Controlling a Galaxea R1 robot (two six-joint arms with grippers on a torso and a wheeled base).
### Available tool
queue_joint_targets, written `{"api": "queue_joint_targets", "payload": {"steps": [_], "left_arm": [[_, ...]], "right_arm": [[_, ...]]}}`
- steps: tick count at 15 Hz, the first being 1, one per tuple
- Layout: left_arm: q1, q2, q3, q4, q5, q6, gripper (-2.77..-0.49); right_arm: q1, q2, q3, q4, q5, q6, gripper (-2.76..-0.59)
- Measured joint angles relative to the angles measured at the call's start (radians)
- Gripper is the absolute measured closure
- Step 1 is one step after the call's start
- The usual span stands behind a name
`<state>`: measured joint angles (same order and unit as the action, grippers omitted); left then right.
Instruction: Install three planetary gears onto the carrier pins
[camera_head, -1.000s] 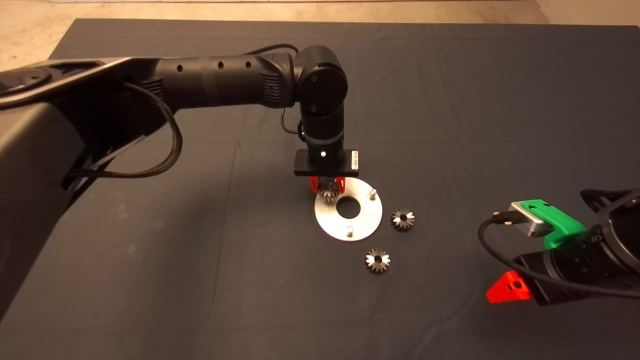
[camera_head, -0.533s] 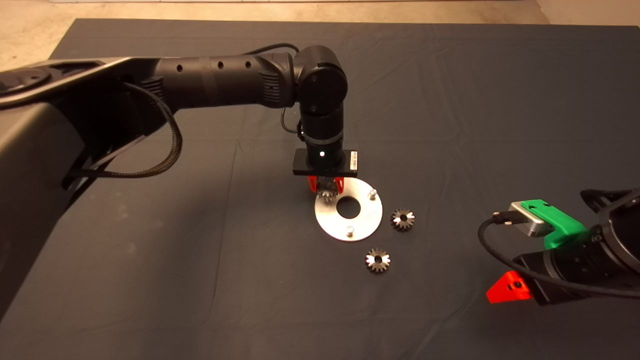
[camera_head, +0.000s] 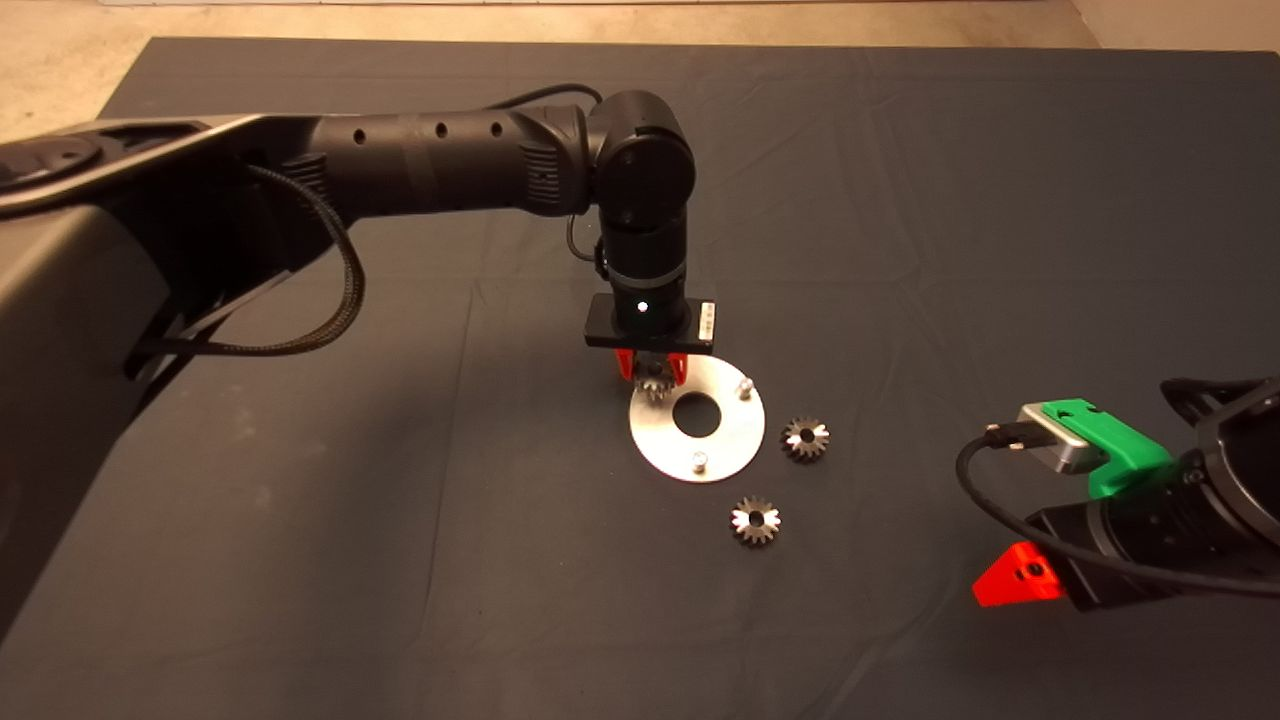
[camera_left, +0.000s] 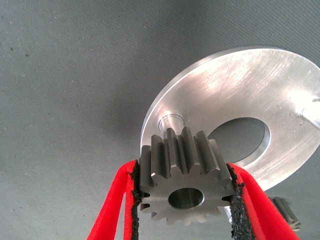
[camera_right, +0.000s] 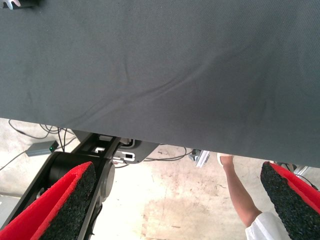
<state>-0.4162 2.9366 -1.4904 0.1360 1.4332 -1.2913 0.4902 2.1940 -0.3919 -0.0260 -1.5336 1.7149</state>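
Note:
The round silver disc (camera_head: 725, 440) lies mid-mat with three upright carrier pins; two pins (camera_head: 743, 386) (camera_head: 699, 461) stand bare in the head view. My left gripper (camera_head: 652, 378) is shut on a planetary gear (camera_left: 185, 175) and holds it just above the third pin (camera_left: 171, 121) at the disc's left edge (camera_left: 240, 85). Two more gears (camera_head: 805, 438) (camera_head: 755, 520) lie loose on the mat to the right of the disc and below it. My right gripper (camera_right: 177, 200) is parked open at the mat's lower right edge.
The dark mat (camera_head: 400, 560) spreads wide on all sides of the disc. Past the mat's edge, the right wrist view shows the floor, cables, the robot base (camera_right: 107, 155) and a person's leg (camera_right: 240, 192).
My left gripper with the gear has barely moved over the disc's left pin. The right arm and the loose gears have not moved.

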Motion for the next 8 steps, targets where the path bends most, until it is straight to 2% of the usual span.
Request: {"api": "queue_joint_targets", "payload": {"steps": [3, 4, 6, 8], "left_arm": [[0.000, 0.000, 0.000, 0.002, 0.000, 0.003, -0.88], [0.000, 0.000, 0.000, 0.006, -0.001, 0.017, -0.88], [0.000, 0.000, 0.000, 0.023, -0.001, 0.019, -0.88], [0.000, 0.000, 0.000, 0.027, -0.001, 0.024, -0.88]], "right_arm": [[0.000, 0.000, 0.000, 0.000, 0.000, 0.000, -2.46], [0.000, 0.000, 0.000, 0.000, 0.000, 0.000, -2.46], [0.000, 0.000, 0.000, 0.000, 0.000, 0.000, -2.46], [0.000, 0.000, 0.000, 0.000, 0.000, 0.000, -2.46]]}}
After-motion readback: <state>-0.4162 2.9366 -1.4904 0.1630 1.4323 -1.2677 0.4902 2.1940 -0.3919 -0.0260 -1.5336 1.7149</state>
